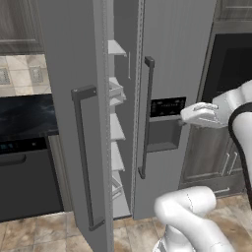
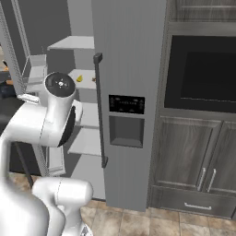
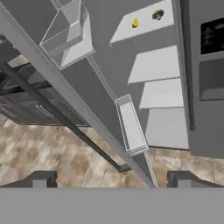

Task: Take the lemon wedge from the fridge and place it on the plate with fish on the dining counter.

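**Reach for the lemon on the upper fridge shelf**

Gripper (image 3: 112, 180) tips sit at the bottom of the hand view, spread wide and empty, well outside the fridge (image 2: 131, 55). Its left door (image 1: 74, 123) stands open. On a white upper shelf (image 3: 144, 24) lies the lemon wedge (image 3: 135, 22), with a small brown lump (image 3: 158, 15) just beside it. To do this step well, the arm should pass clear of the door bins (image 3: 131, 127), centre the jaws on the yellow piece alone, and descend squarely before closing
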